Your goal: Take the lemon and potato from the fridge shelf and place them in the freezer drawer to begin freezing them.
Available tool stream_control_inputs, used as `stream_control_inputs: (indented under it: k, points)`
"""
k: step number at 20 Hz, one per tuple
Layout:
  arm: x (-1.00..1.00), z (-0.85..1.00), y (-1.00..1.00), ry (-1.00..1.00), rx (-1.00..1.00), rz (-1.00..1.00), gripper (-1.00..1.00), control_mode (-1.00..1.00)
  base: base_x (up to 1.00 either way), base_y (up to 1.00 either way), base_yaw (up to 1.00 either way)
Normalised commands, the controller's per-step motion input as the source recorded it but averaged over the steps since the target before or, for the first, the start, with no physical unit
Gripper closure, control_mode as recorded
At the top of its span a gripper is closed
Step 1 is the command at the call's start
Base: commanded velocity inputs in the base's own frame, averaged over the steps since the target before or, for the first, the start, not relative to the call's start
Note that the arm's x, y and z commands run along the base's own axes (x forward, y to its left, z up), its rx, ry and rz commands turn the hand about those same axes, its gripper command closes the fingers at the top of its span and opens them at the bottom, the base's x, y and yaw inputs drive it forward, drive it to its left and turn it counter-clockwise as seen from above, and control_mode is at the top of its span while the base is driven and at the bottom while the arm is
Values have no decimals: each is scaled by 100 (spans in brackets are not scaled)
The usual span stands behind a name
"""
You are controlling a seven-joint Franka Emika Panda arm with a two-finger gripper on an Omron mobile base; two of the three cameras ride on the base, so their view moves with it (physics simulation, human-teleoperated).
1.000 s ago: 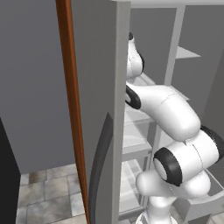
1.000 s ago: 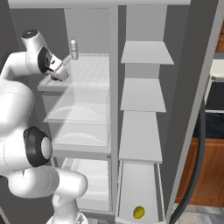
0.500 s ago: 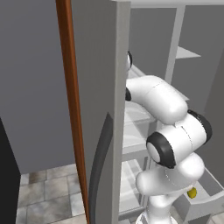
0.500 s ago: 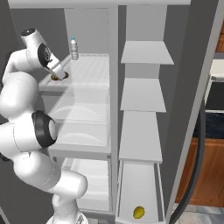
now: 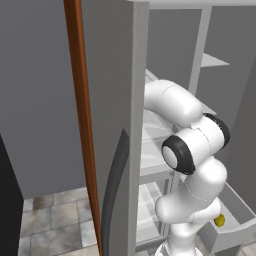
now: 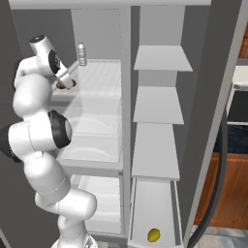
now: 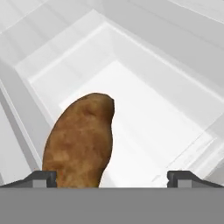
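**What we count in the open fridge**

We see one potato, one lemon, one small bottle, one freezer drawer, one ribbed translucent shelf and three plain grey shelves

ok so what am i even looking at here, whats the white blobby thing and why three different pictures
The white blobby thing is a robot arm with dark joints, working at an open fridge in a simulated kitchen. Two pictures come from cameras on its base, one behind it to the left, one to the right. The third looks along its pincer, whose two dark fingertips sit at the bottom edge.

In the right view the pincer reaches to the upper fridge shelf, by a brown potato; a small bottle stands further back. In the hand view the potato lies between the open fingertips, touching the left one at most, so not yet gripped. The lemon already lies in the freezer drawer at the bottom.
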Motion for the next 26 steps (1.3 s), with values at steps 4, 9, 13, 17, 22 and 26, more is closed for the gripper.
stream_control_inputs:
  k: [4, 9, 13, 17, 22, 26]
  points:
    - [34, -14, 11, 0, 2, 0, -100, -100, 0, 0, 0]
    - [42, -22, 8, 0, 0, 0, -100, -100, 0, 0, 0]
    - [50, -28, 5, 0, 0, 0, -100, -100, 0, 0, 0]
    - [14, -63, -5, 0, 0, 0, -100, -100, 0, 0, 0]
    - [0, -54, -8, 0, 1, 0, 100, -100, 0, 0, 0]
    - [1, -7, -22, 0, 0, 0, 100, -100, 0, 0, 0]
